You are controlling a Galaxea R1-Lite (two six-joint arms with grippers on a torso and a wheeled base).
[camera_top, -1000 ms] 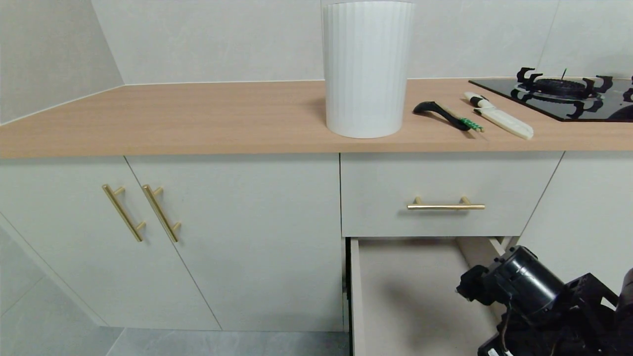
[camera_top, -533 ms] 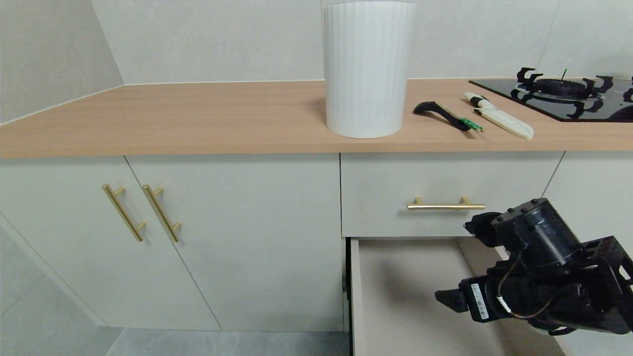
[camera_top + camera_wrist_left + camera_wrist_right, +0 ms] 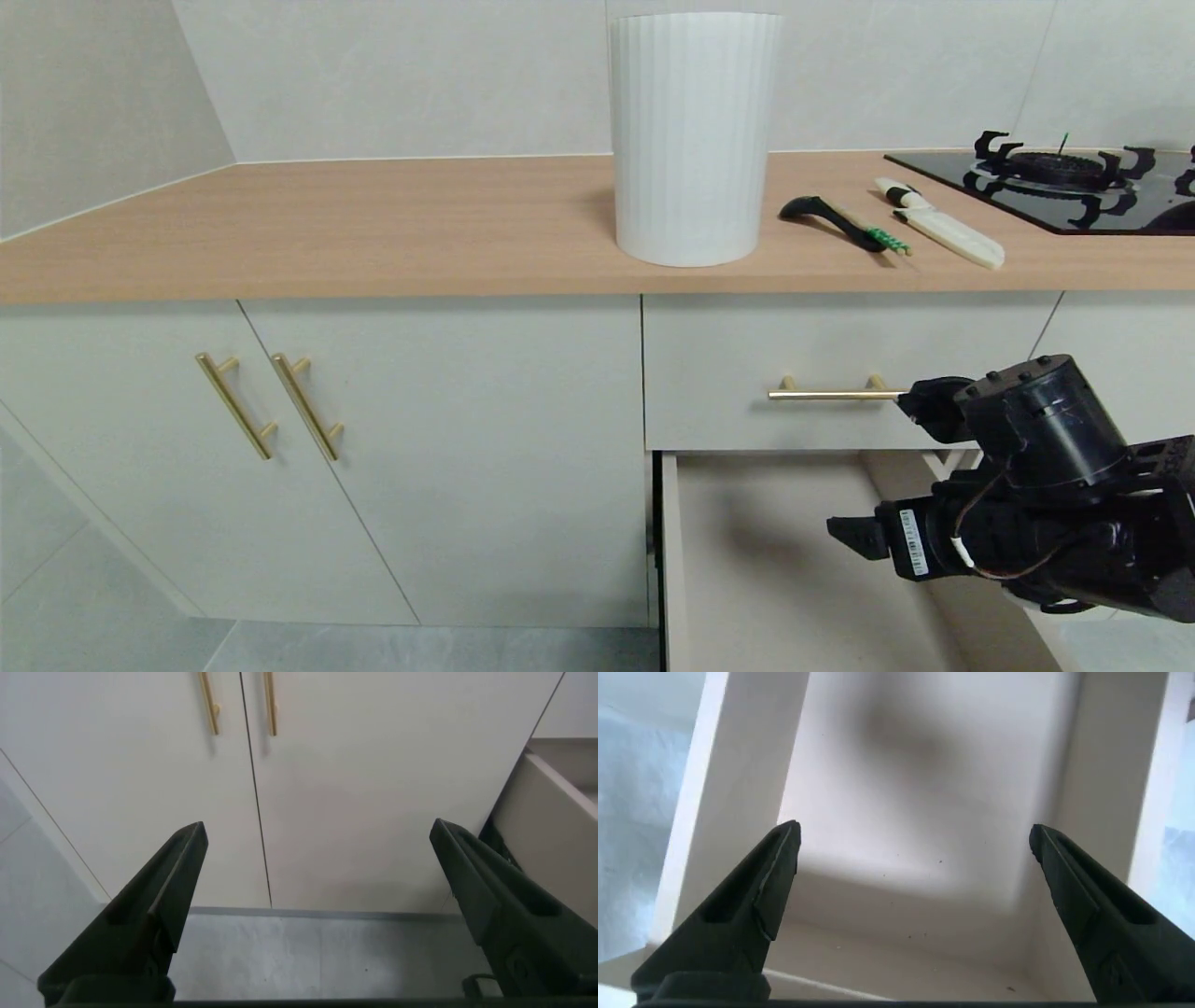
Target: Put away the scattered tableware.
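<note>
Along the back wall, a long wooden countertop [image 3: 373, 233] runs over pale cabinet doors [image 3: 448, 448]. A tall white ribbed container [image 3: 693, 140] stands on it, and a black hob [image 3: 1055, 182] sits at the far right. Below the counter, the upper drawer is closed behind its gold handle [image 3: 831, 395], while the lower drawer [image 3: 747, 560] is pulled out with its floor bare. The right gripper [image 3: 848, 536] hangs over that open drawer with its fingers spread and nothing between them, and its wrist view looks at an angle down onto the drawer floor [image 3: 915, 793]. The left gripper [image 3: 318, 831] is also spread and empty, low in front of the cabinet doors. The tableware lies on the counter between container and hob: a white knife [image 3: 943, 233], a black spoon [image 3: 831, 217], and a thin stick with a green-striped end [image 3: 887, 235] lying against the spoon's handle. None of it is in the drawer yet, so the task looks barely begun. The right wrist sits just beside the end of the gold handle, so rising toward the counter could snag it. Because the spoon and the stick touch, gripping one may drag the other. All three lie near the counter's front edge, so a clumsy nudge could push one over it.
</note>
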